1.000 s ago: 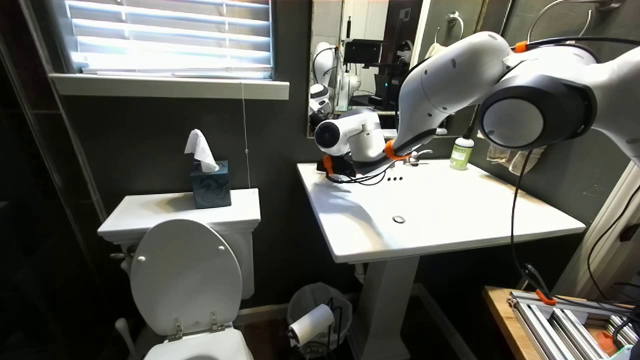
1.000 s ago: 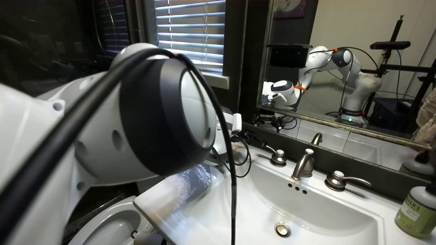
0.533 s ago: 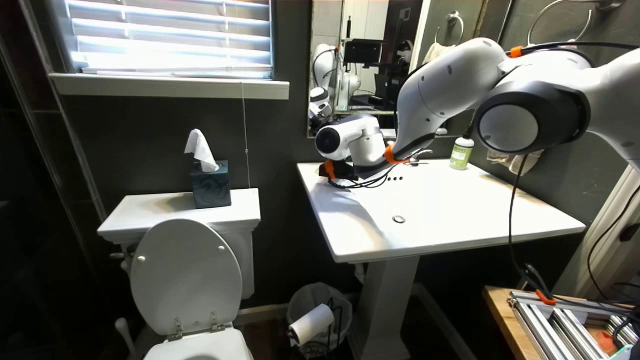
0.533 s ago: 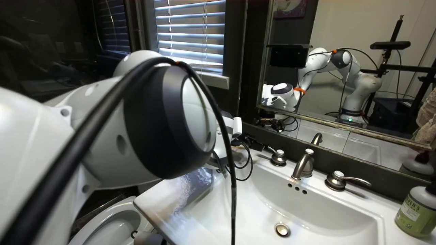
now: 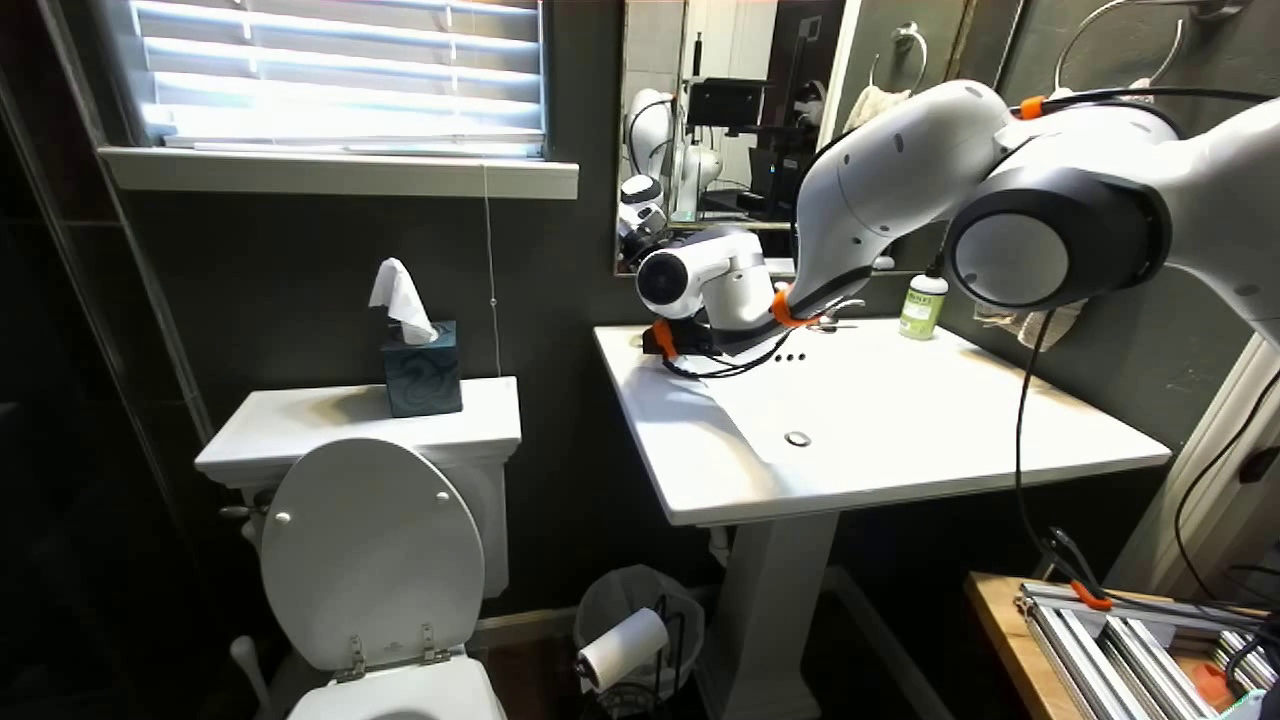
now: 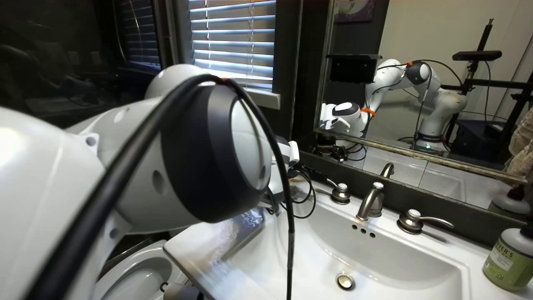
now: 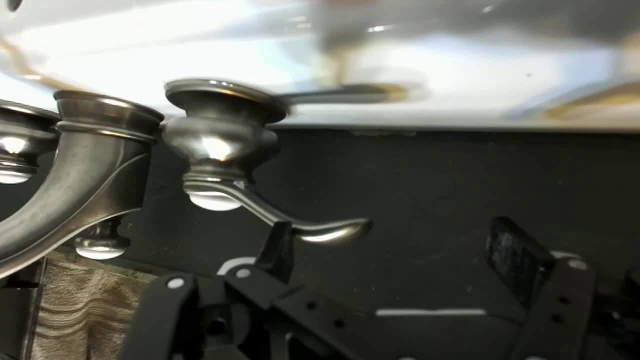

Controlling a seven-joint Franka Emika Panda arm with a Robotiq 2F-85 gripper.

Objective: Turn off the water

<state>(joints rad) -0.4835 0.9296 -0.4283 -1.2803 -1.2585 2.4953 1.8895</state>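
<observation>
The near metal faucet lever (image 7: 330,230) sticks out from its knob (image 7: 220,145) in the wrist view. My gripper (image 7: 395,240) is wide open with no object held. Its left finger overlaps the lever's middle, and the lever's tip shows in the gap; whether they touch I cannot tell. The spout (image 7: 100,165) stands left of the knob. In an exterior view the same handle (image 6: 340,193) sits left of the spout (image 6: 369,202), with a second lever handle (image 6: 416,221) on the right. No stream of water shows under the spout. The gripper (image 5: 680,338) is dark and mostly hidden in both exterior views.
The white sink (image 6: 399,254) lies below the faucet, with a green soap bottle (image 6: 508,258) at its right. A mirror (image 6: 433,25) and dark wall stand close behind. A tissue box (image 5: 422,370) sits on the toilet tank. Cables hang from the arm.
The arm has lowered a little, and its wrist has shifted slightly right in both exterior views, toward the handle. The handles and spout look unmoved.
</observation>
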